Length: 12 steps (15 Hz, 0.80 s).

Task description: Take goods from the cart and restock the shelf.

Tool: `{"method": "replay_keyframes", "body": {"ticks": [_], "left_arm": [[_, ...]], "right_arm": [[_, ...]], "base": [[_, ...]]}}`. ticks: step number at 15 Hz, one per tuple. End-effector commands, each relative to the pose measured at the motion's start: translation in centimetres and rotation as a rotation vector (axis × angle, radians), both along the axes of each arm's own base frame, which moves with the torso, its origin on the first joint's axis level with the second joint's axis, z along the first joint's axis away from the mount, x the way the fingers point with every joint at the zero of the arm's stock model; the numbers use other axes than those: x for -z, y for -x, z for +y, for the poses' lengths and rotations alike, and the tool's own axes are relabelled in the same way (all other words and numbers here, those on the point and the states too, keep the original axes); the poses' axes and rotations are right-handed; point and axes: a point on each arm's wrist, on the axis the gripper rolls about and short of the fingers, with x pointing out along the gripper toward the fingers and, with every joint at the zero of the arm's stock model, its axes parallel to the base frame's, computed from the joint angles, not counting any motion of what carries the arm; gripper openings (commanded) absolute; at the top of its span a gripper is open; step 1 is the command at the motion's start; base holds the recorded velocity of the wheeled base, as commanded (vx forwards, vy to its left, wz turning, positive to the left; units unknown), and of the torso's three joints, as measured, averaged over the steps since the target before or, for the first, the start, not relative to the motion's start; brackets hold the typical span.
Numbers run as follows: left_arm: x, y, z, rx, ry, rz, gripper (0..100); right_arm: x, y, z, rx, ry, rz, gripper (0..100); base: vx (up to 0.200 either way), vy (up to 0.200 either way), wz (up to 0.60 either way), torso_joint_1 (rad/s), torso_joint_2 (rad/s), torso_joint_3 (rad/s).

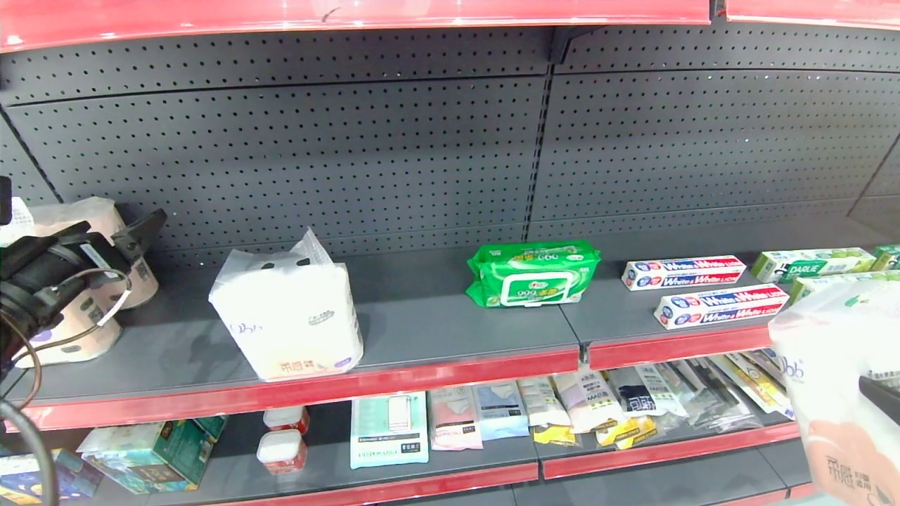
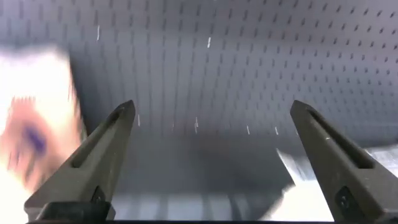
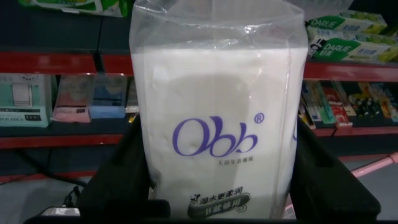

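Head view: the tissue pack (image 1: pixel 837 379) hangs before the right part of the shelf (image 1: pixel 422 330). Left wrist view: the left gripper (image 2: pixel 211 109) gapes empty above the shelf. Right wrist view: the right gripper (image 3: pixel 214 168) clamps the pack's sides. It is probably light, squashy and slick-wrapped, so grip mid-body.

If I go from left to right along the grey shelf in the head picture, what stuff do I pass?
Paper rolls → white tissue pack → green wipes → red-white-and-blue toothpaste boxes → green toothpaste boxes. In front, off the shelf, the right gripper holds a second pack.
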Motion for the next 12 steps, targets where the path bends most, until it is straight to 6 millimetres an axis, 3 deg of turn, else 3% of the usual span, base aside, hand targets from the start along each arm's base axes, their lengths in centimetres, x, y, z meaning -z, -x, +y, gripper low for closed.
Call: {"method": "replay_keyframes", "body": {"ticks": [1,5,9,12], "left_arm": [[-4.2,5.8,-1.7,-0.012,0.061,0.015,100],[-4.8,15.2,-4.9,0.244,0.076,0.153,100],[-4.1,21.1,-7.1,0.441,0.03,0.122,100],[-2.8,25.7,-7.6,0.596,0.021,0.159,100]], "right_arm": [[-0.3,0.6,0.1,-0.002,0.006,-0.033,0],[-1.2,0.4,0.5,-0.114,-0.01,-0.06,0],[-1.9,-0.6,0.7,-0.156,-0.03,-0.05,0],[-1.7,-1.0,0.7,-0.148,-0.058,-0.03,0]], "base": [[0.0,0.0,0.0,0.0,0.0,0.0],[0.0,0.0,0.0,0.0,0.0,0.0],[0.0,0.0,0.0,0.0,0.0,0.0],[0.0,0.0,0.0,0.0,0.0,0.0]]}}
